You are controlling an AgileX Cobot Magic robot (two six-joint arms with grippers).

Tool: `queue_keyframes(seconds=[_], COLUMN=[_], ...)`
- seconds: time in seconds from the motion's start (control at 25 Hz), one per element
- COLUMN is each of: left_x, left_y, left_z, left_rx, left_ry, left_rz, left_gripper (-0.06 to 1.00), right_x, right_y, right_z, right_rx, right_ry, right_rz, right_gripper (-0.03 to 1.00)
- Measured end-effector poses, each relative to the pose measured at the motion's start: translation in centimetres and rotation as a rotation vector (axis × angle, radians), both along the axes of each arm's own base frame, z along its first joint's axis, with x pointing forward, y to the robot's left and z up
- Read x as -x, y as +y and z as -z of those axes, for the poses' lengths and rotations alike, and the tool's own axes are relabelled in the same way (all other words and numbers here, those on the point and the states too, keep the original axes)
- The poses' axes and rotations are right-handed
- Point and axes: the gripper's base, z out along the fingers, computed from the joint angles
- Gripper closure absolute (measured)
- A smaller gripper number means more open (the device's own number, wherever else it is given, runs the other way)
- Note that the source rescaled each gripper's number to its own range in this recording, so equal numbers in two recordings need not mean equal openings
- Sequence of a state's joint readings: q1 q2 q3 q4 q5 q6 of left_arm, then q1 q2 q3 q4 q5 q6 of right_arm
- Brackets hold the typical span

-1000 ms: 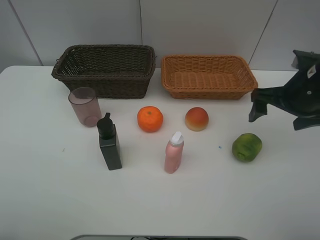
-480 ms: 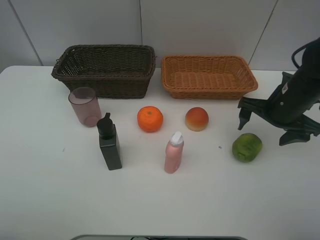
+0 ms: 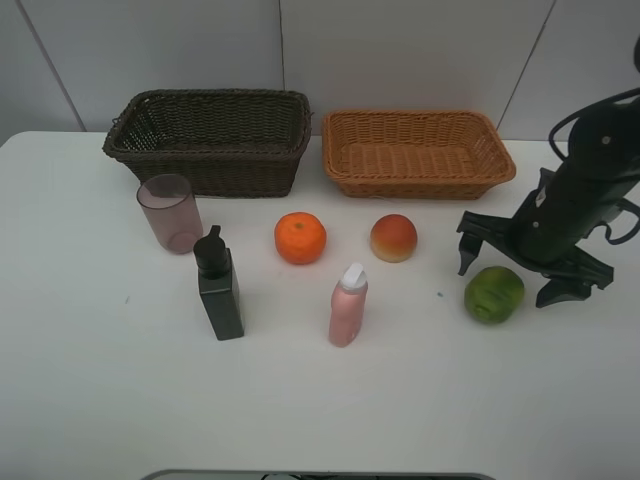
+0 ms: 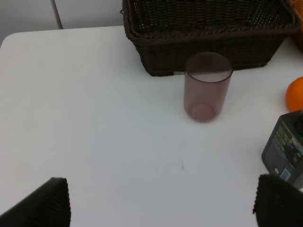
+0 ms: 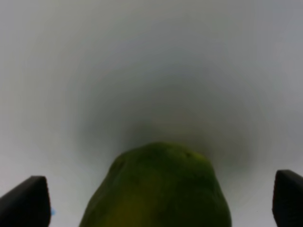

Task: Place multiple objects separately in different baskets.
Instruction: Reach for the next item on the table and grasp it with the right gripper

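My right gripper (image 3: 505,280) is open and straddles the green round fruit (image 3: 493,294), one finger on each side; the right wrist view shows the fruit (image 5: 156,189) close up between the fingertips (image 5: 26,201). My left gripper (image 4: 163,208) is open and empty above the table's left part, out of the high view. The mauve cup (image 3: 170,212), the dark pump bottle (image 3: 219,288), the tangerine (image 3: 300,238), the peach (image 3: 394,238) and the pink bottle (image 3: 347,305) stand on the table. The dark brown basket (image 3: 210,140) and the orange-tan basket (image 3: 415,152) stand at the back, both empty.
The white table (image 3: 320,400) ends at a wall just behind the baskets. In the left wrist view the cup (image 4: 207,87) stands in front of the dark basket (image 4: 208,33), with the pump bottle (image 4: 286,151) and the tangerine (image 4: 296,93) at the frame edge.
My right arm has come down and moved left from the table's right side, and its open fingers now sit around the green fruit. Nothing else has moved.
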State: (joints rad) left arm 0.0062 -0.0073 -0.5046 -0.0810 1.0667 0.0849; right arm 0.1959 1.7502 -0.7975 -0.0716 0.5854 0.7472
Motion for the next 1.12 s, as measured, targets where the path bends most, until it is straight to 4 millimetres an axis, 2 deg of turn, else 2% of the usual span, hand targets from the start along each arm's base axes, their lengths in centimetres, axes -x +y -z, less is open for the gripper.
queue_keyframes(seconds=[0.2, 0.72, 0.8, 0.84, 0.88, 0.96, 1.12], left_x=[0.0, 0.0, 0.0, 0.0, 0.0, 0.0, 0.0], left_y=[0.0, 0.0, 0.0, 0.0, 0.0, 0.0, 0.0], left_z=[0.0, 0.0, 0.0, 0.0, 0.0, 0.0, 0.0], left_rx=[0.0, 0.0, 0.0, 0.0, 0.0, 0.0, 0.0], left_ry=[0.0, 0.0, 0.0, 0.0, 0.0, 0.0, 0.0], left_rz=[0.0, 0.0, 0.0, 0.0, 0.0, 0.0, 0.0], left_gripper=[-0.06, -0.06, -0.06, -0.06, -0.06, -0.06, -0.06], right_x=[0.0, 0.2, 0.2, 0.2, 0.2, 0.2, 0.2], right_y=[0.3, 0.6, 0.6, 0.6, 0.6, 0.6, 0.7], right_z=[1.1, 2.1, 2.1, 2.2, 2.2, 2.2, 2.2], right_rx=[-0.009, -0.003, -0.002, -0.002, -0.002, -0.003, -0.003], right_ry=[0.036, 0.078, 0.081, 0.082, 0.084, 0.083, 0.081], right_rz=[0.014, 0.006, 0.006, 0.006, 0.006, 0.007, 0.008], right_gripper=[-0.01, 0.0, 0.07, 0.13, 0.22, 0.51, 0.49])
